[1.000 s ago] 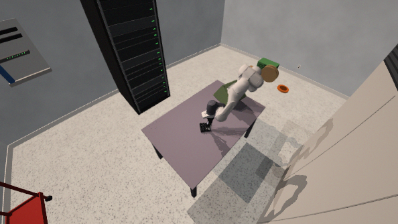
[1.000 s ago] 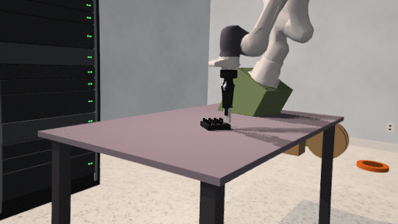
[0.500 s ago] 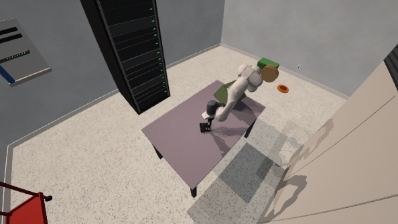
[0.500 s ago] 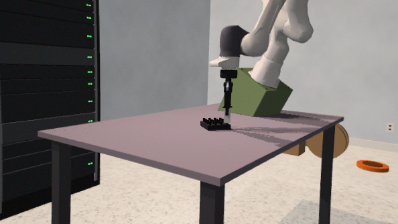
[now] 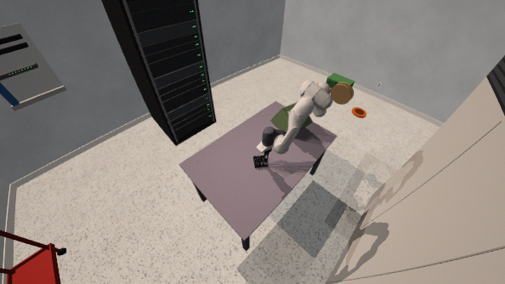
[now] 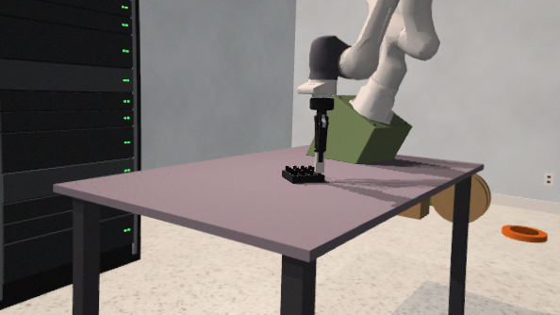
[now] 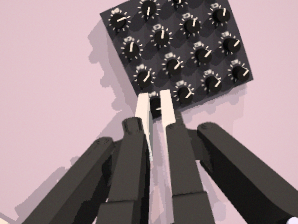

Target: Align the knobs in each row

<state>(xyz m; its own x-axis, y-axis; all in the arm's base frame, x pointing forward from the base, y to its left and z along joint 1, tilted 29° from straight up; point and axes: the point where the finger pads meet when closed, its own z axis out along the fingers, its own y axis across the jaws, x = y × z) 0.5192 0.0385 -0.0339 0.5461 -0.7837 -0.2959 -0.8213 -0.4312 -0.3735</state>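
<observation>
The black knob box (image 7: 176,36) stands on the purple table, with several black knobs in a square grid, each with a white line. It also shows in the top view (image 5: 260,161) and the exterior view (image 6: 304,174), small, near the middle of the table. My gripper (image 7: 156,106) points straight down over the box's near corner in the wrist view. Its two pale fingertips are shut on the corner knob (image 7: 154,103), which is mostly hidden between them. In the exterior view the gripper (image 6: 320,166) reaches the right end of the box. The printed names are too small to read.
The arm's green base block (image 6: 363,136) sits on the table behind the box. A tall black server rack (image 5: 166,57) stands beyond the table's left side. An orange ring (image 6: 524,233) lies on the floor at the right.
</observation>
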